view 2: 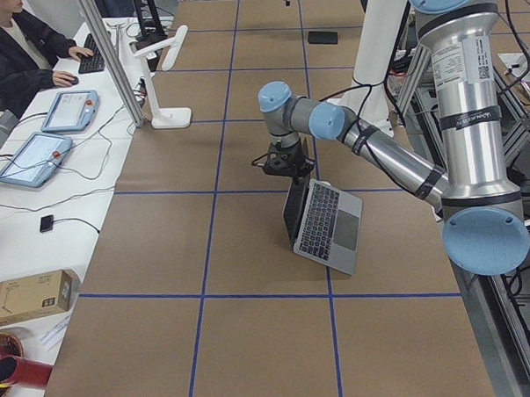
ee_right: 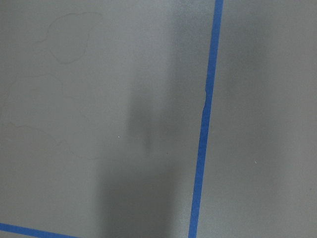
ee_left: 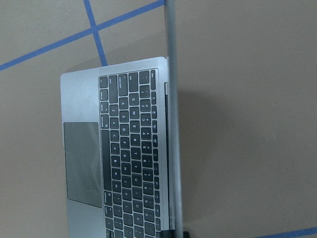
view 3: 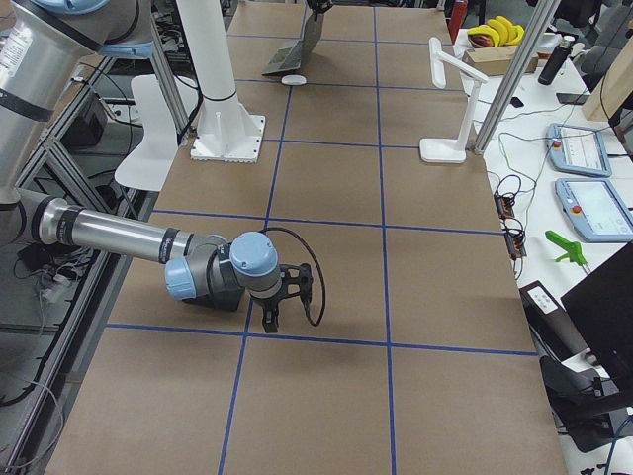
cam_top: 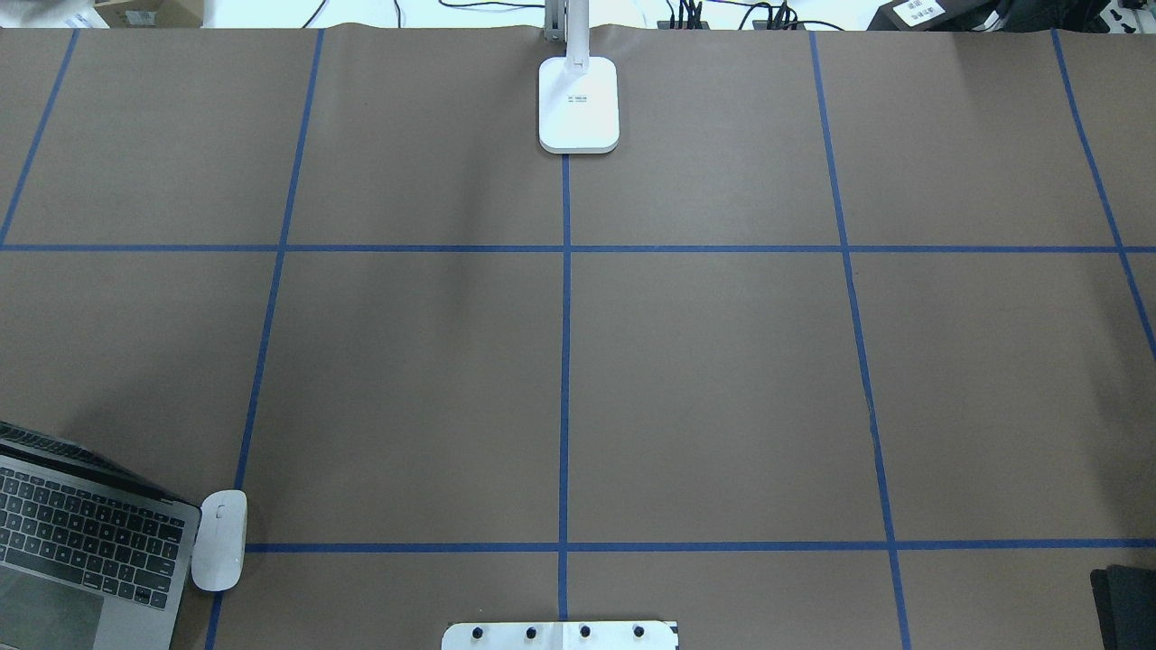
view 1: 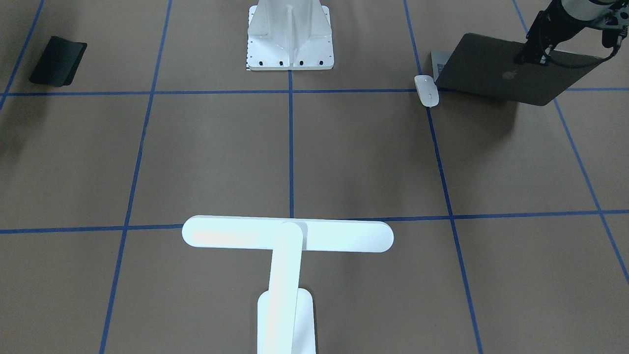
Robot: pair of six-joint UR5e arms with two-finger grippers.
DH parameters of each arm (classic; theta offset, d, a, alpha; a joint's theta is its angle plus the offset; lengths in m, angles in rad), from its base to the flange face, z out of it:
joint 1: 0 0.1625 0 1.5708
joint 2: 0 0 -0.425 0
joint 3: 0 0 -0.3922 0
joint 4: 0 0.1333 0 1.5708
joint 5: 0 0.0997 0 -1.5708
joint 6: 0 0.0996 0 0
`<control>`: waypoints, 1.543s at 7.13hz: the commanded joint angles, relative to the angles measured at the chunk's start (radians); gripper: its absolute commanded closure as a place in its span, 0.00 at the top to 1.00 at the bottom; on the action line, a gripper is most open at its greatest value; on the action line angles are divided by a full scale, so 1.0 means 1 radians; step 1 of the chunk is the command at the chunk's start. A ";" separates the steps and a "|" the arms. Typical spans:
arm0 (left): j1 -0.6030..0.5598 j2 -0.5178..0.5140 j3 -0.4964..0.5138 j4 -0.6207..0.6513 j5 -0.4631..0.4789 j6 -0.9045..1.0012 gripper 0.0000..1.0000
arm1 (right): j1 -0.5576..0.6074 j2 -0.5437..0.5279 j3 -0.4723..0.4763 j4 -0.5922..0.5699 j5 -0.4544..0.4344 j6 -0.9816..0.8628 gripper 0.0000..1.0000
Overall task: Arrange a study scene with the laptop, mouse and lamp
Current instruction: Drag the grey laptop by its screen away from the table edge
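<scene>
Open laptop (cam_top: 86, 542) at the near left corner of the paper-covered table (cam_top: 722, 379), lid raised roughly upright. The left gripper (view 1: 532, 59) sat on the lid's top edge, jaws pressed against it from both sides. The white mouse (cam_top: 219, 540) lay just beside the keyboard's right side, on a blue tape line. The lamp (view 1: 287, 235) stood at the far edge, centre. The right gripper (view 3: 280, 309) hung low over bare paper; its fingers were wide open.
</scene>
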 commanded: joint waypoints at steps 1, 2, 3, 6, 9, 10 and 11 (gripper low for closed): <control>0.002 -0.109 -0.012 0.124 0.001 0.000 0.00 | 0.000 -0.003 0.000 0.000 0.000 0.000 1.00; 0.005 -0.154 -0.016 0.172 0.001 0.000 0.00 | 0.000 -0.005 0.000 0.000 0.000 0.000 1.00; 0.008 -0.179 -0.019 0.201 0.001 0.000 0.00 | 0.000 -0.006 0.000 0.000 0.000 0.000 1.00; 0.025 -0.312 -0.019 0.337 0.001 0.000 0.00 | 0.000 -0.006 0.000 0.000 0.002 0.000 1.00; 0.036 -0.421 -0.018 0.438 0.000 -0.002 0.00 | 0.001 -0.008 0.000 0.000 0.002 0.000 1.00; 0.039 -0.442 -0.015 0.441 0.000 -0.005 0.00 | 0.001 -0.008 0.000 0.000 0.002 0.000 1.00; 0.051 -0.461 -0.010 0.442 0.000 -0.018 0.00 | 0.000 -0.008 0.000 0.000 0.002 0.000 1.00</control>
